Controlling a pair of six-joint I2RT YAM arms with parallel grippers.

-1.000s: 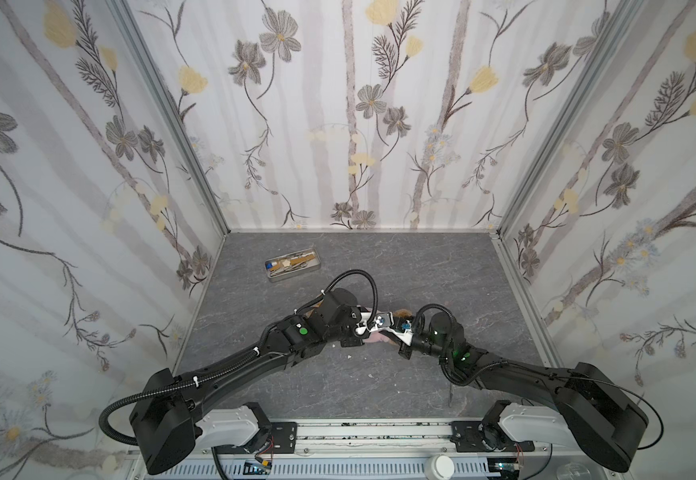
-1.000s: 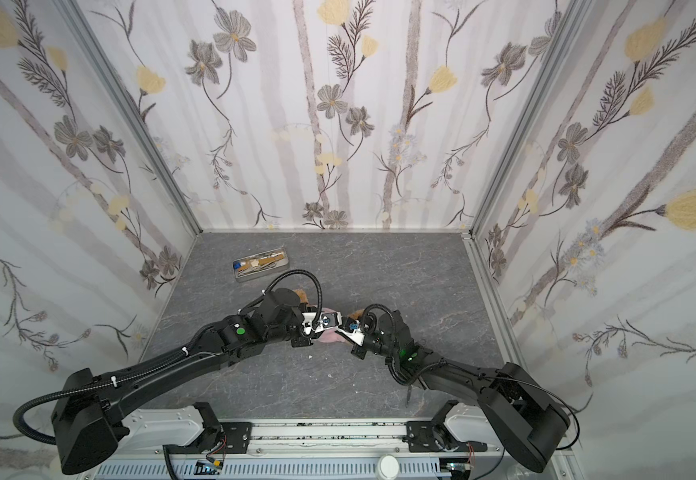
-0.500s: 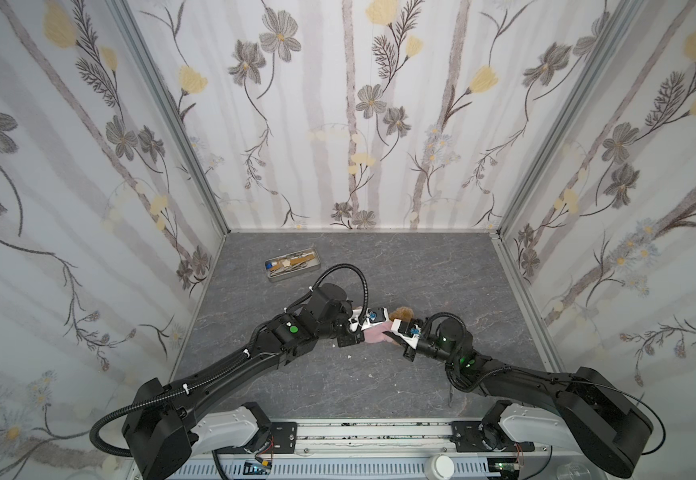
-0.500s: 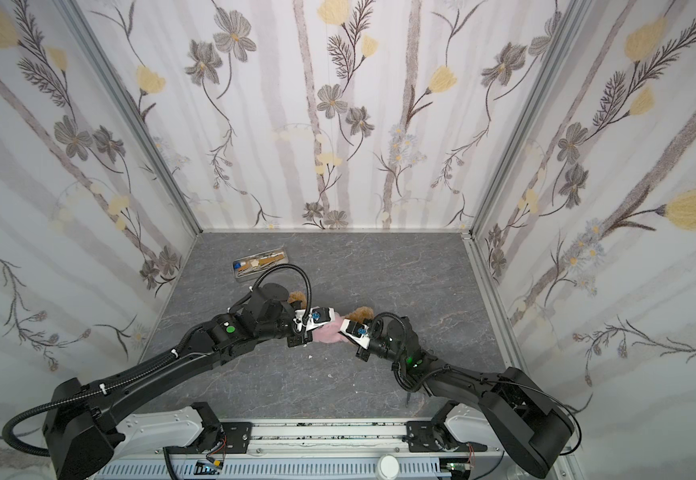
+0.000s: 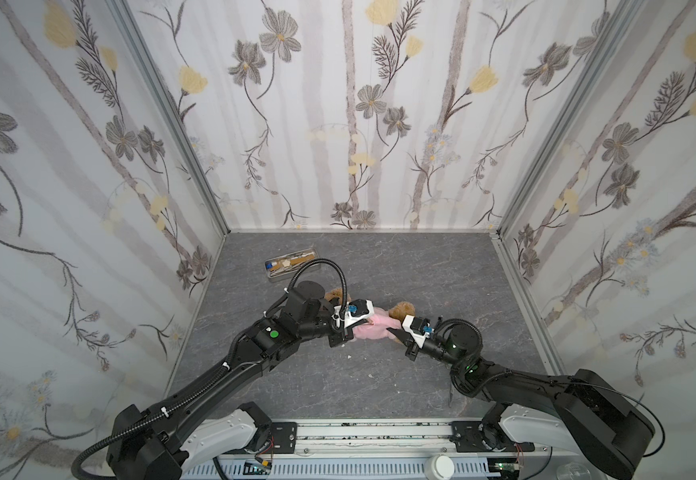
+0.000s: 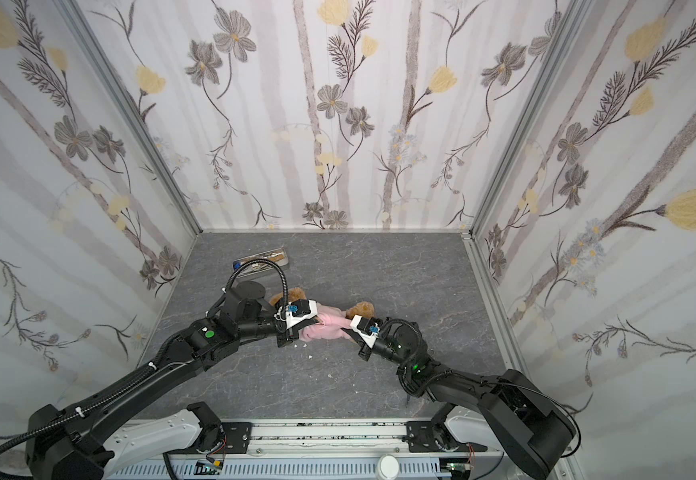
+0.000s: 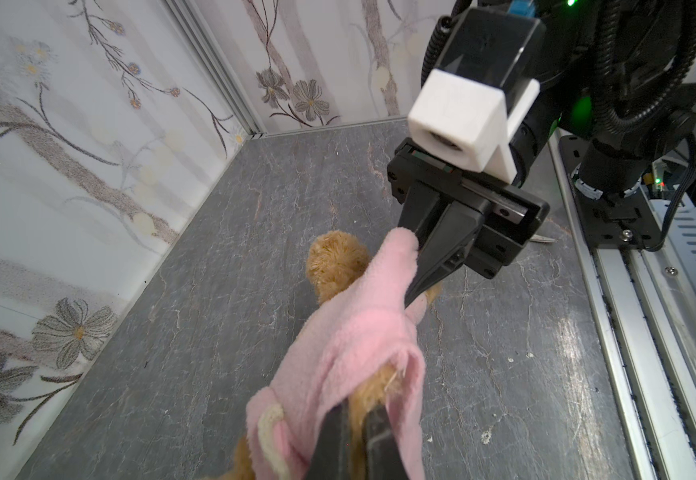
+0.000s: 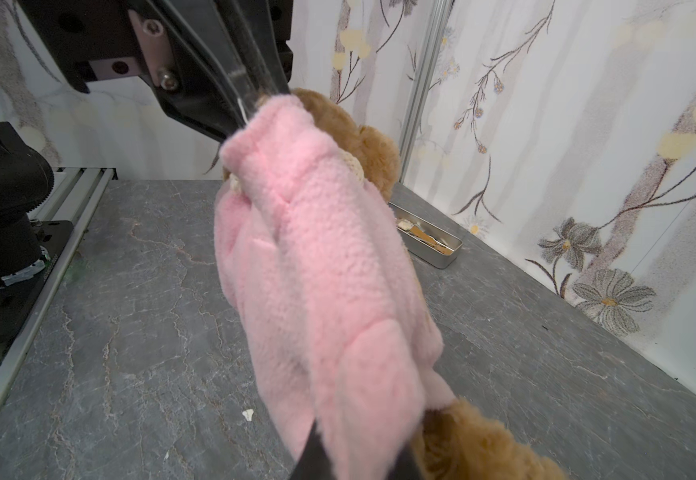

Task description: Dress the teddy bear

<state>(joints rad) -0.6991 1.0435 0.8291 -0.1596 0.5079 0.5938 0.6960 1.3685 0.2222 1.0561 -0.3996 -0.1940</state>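
Left hand (image 7: 359, 411) pinches the teddy bear's (image 7: 336, 257) fur and right hand pinches its pink shirt (image 7: 359, 328).

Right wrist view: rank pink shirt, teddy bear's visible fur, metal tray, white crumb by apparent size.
1. pink shirt, close to camera
2. teddy bear fur
3. metal tray, farther off
4. white crumb

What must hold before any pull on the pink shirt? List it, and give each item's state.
1. Left gripper shut on the bear's fur: ok.
2. Right gripper shut on the pink shirt: ok.
3. Shirt wrapped around the teddy bear: ok.
4. Bear's arms through the sleeves: cannot tell.
5. Metal tray apart from the bear: ok.
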